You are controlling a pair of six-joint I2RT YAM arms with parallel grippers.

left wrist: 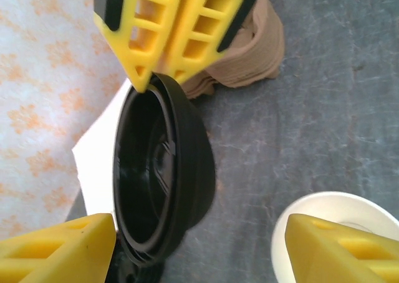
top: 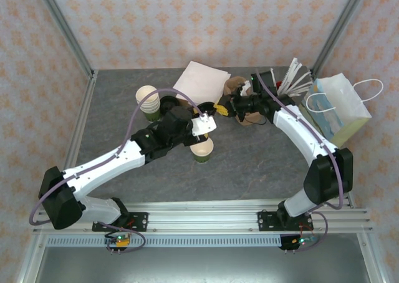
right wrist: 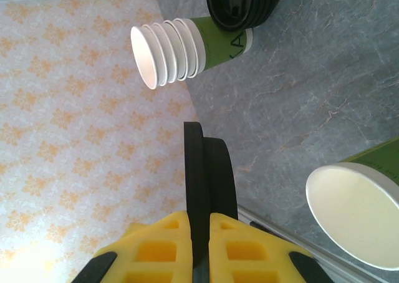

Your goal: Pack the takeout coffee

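Here the right gripper (right wrist: 198, 219) is clenched on the rim of a black lid (right wrist: 209, 171). The left gripper (left wrist: 196, 224) gapes around it, released. The lidless cup (top: 202, 149) stands just near of both.

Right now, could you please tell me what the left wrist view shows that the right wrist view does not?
Left wrist, not right wrist: the open left gripper, a brown cardboard stack and white paper. Right wrist, not left wrist: the stack of lidless cups. Both: the right gripper shut on a black lid, the single lidless cup and the patterned wall.
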